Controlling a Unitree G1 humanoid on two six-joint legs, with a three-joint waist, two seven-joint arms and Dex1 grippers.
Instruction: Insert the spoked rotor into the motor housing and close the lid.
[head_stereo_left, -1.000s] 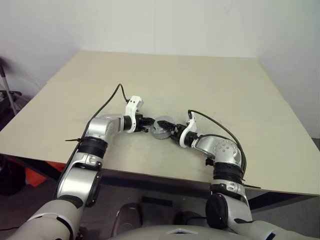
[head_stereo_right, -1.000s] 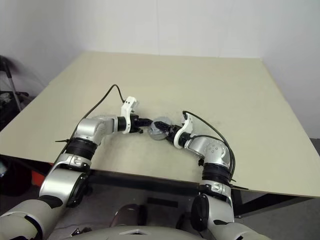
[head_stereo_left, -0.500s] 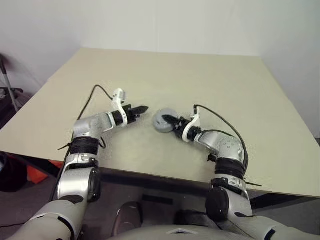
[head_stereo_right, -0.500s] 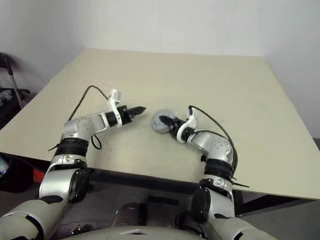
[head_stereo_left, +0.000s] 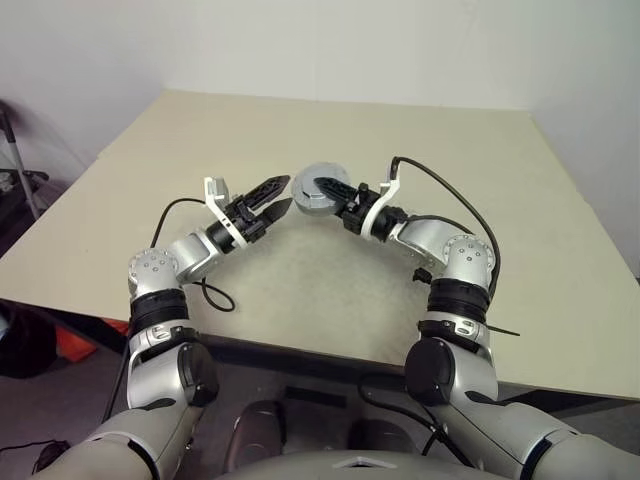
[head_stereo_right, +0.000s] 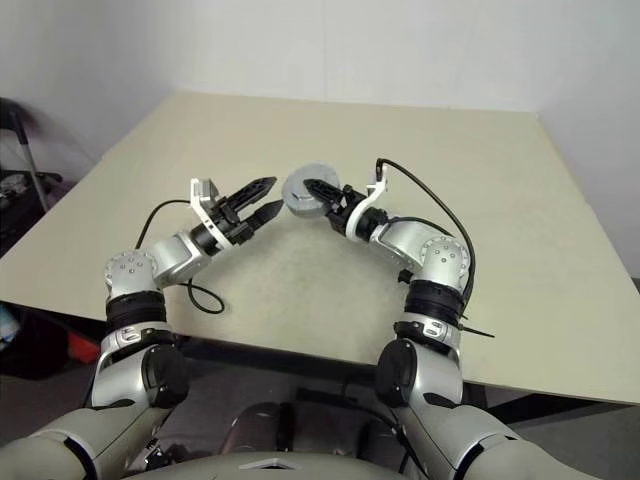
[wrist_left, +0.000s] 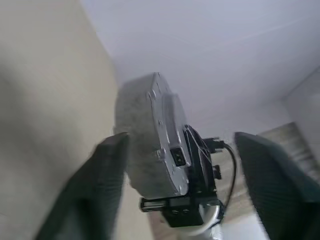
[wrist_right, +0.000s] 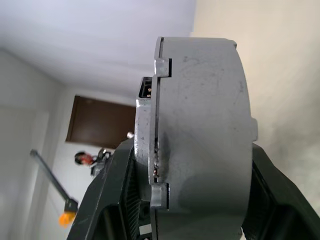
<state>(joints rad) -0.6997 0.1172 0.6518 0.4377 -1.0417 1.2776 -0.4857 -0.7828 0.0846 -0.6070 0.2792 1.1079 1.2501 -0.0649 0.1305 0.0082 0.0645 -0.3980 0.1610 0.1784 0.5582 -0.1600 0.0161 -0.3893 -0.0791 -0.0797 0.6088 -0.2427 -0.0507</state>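
Note:
The motor housing (head_stereo_left: 318, 188), a round grey-silver drum, hangs in the air above the table with my right gripper (head_stereo_left: 338, 193) shut on it, one black finger (wrist_right: 112, 200) on each flat side. A thin flanged plate, the lid (wrist_right: 146, 150), lies against one face of the housing (wrist_right: 205, 125). The spoked rotor is hidden. My left gripper (head_stereo_left: 272, 197) stands open just left of the housing, apart from it, its fingers (wrist_left: 107, 175) spread wide towards the housing (wrist_left: 150, 140).
The beige table (head_stereo_left: 400, 130) stretches far behind and to both sides of the hands. Its near edge (head_stereo_left: 330, 348) runs below the arms. Black cables loop from both wrists.
Both hands have risen. The right gripper has lifted the housing off the table. The left gripper, shut beside the housing before, has drawn back to the left, rolled and opened.

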